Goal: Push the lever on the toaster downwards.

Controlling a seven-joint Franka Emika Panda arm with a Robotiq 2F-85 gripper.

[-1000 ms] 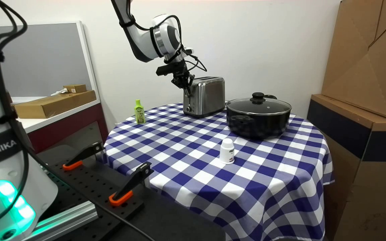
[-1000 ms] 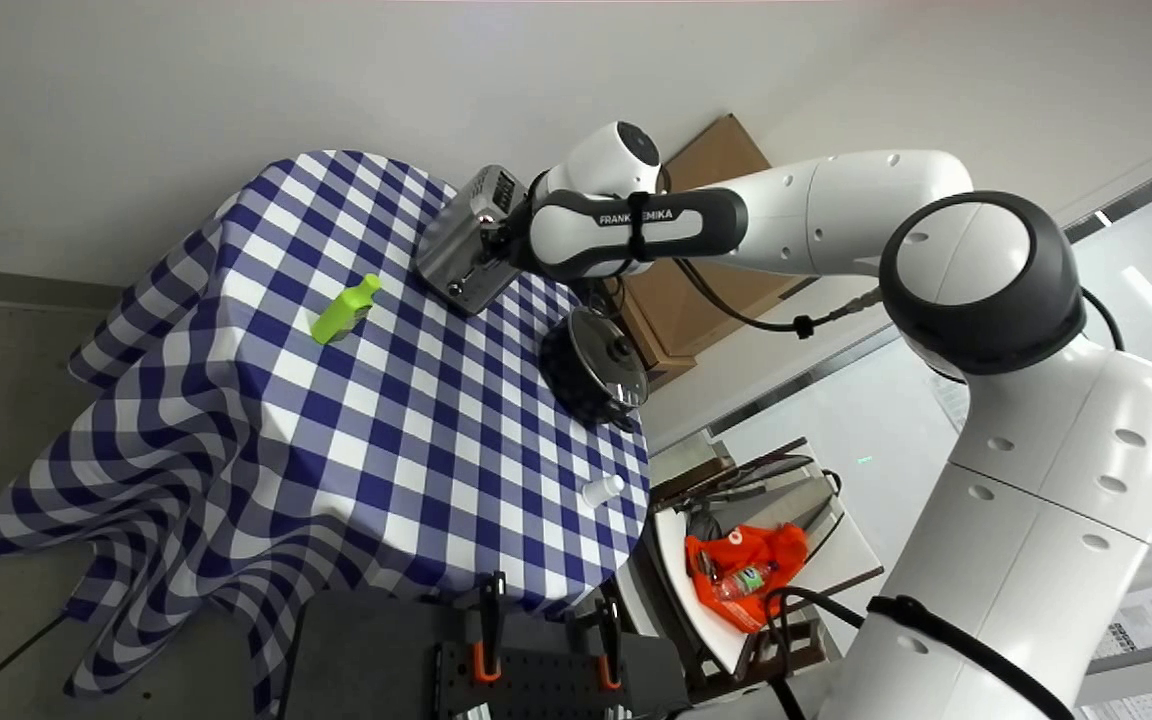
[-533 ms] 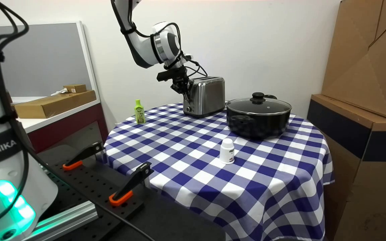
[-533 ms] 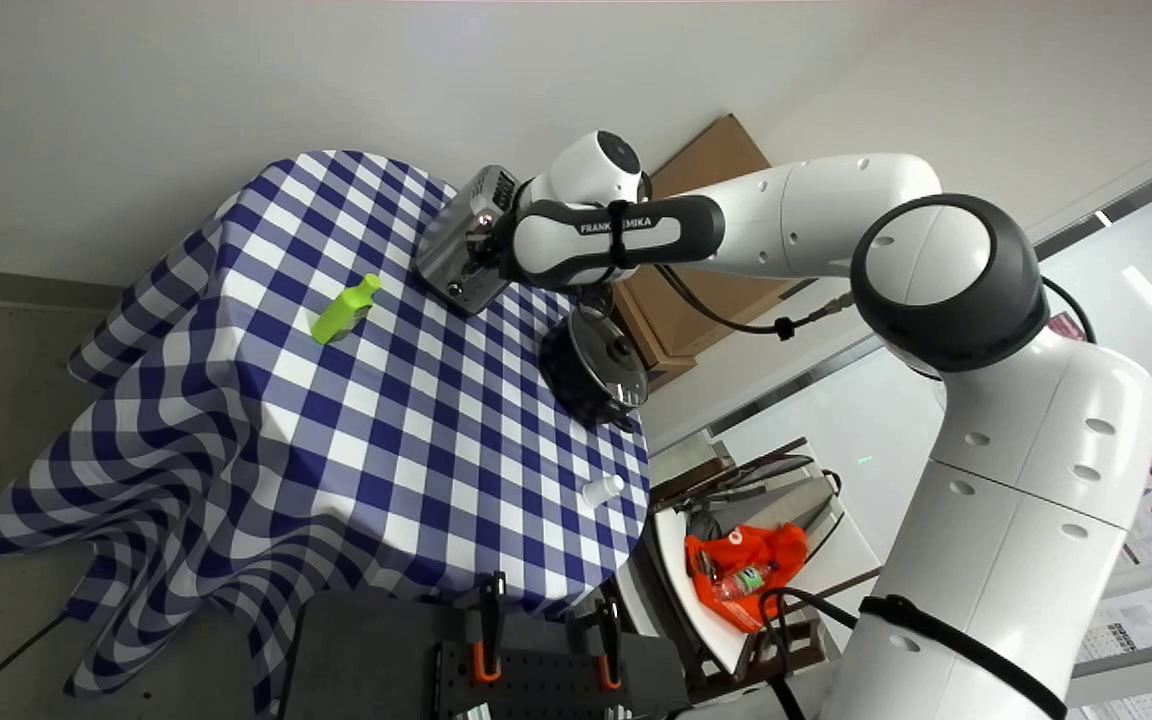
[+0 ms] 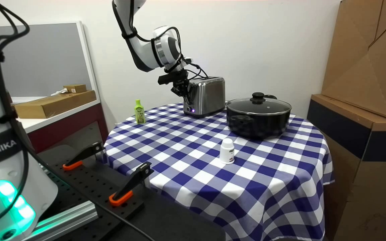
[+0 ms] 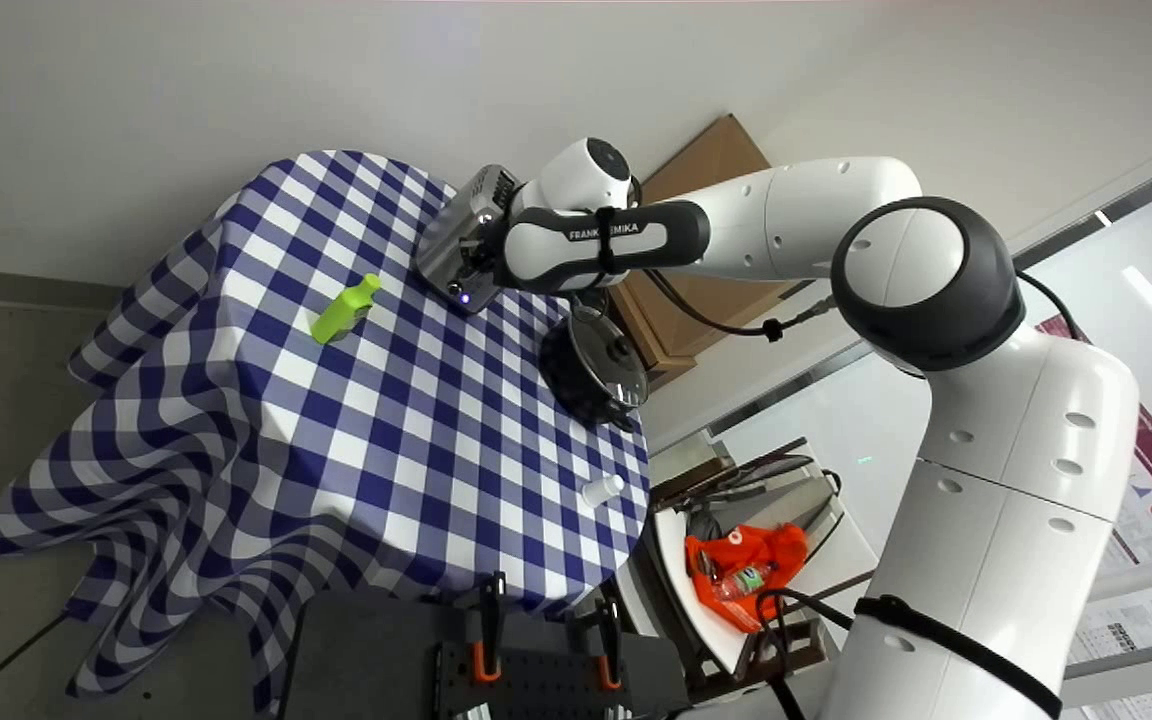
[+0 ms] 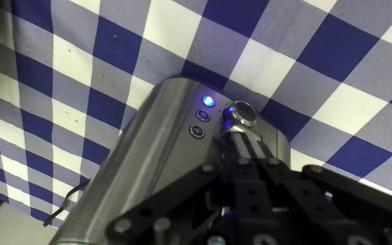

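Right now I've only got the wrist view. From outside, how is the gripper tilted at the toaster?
Observer: In an exterior view, the gripper slants steeply down at the narrow end of the toaster.
Operator: What stands near it?
Observer: A black pot, with its glass lid on.
Operator: Any bottles around?
Observer: Two, both upright on the checked tablecloth: a green bottle and a white bottle.
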